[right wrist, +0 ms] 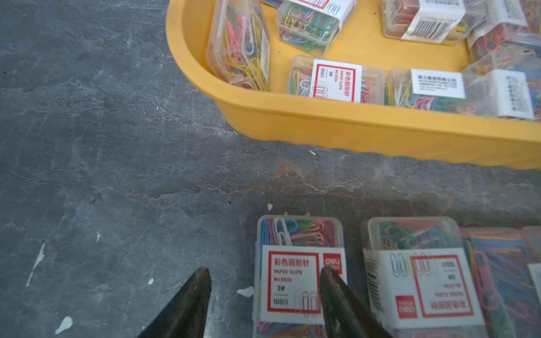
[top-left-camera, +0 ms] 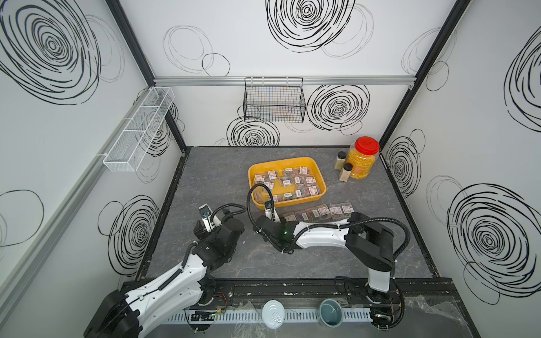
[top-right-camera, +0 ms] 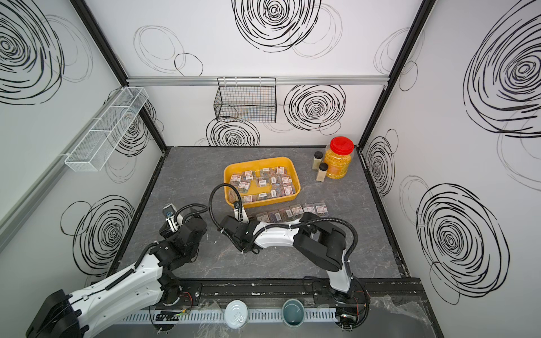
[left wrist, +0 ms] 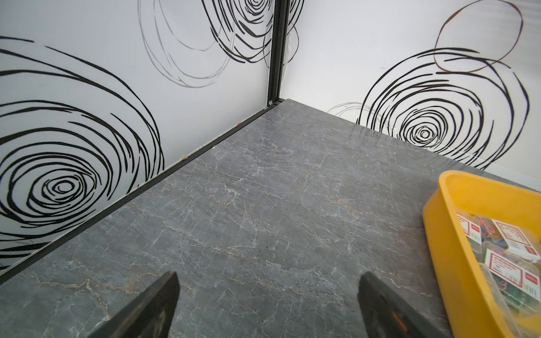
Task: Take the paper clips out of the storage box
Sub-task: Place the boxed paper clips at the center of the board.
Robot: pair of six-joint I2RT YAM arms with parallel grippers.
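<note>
The yellow storage box [top-left-camera: 292, 202] [top-right-camera: 265, 202] sits mid-table and holds several clear cases of paper clips [top-left-camera: 294, 181]. A row of several more cases [top-left-camera: 322, 211] [top-right-camera: 295, 211] lies on the table in front of it. My right gripper [right wrist: 265, 275] is open, low over the left end of that row. One finger [right wrist: 336, 295] lies over the label of the end case [right wrist: 292, 257], the other [right wrist: 193, 298] over bare table beside it. The box wall [right wrist: 351, 128] is just beyond. My left gripper [left wrist: 268, 279] is open over bare table, with the box [left wrist: 445, 234] off to its side.
A red-lidded jar of yellow kernels [top-left-camera: 363, 159] and two small bottles [top-left-camera: 343, 165] stand at the back right. A black wire basket [top-left-camera: 273, 99] hangs on the back wall, a white mesh rack [top-left-camera: 140, 128] on the left wall. A can [top-left-camera: 272, 314] and a cup [top-left-camera: 330, 313] sit on the front rail.
</note>
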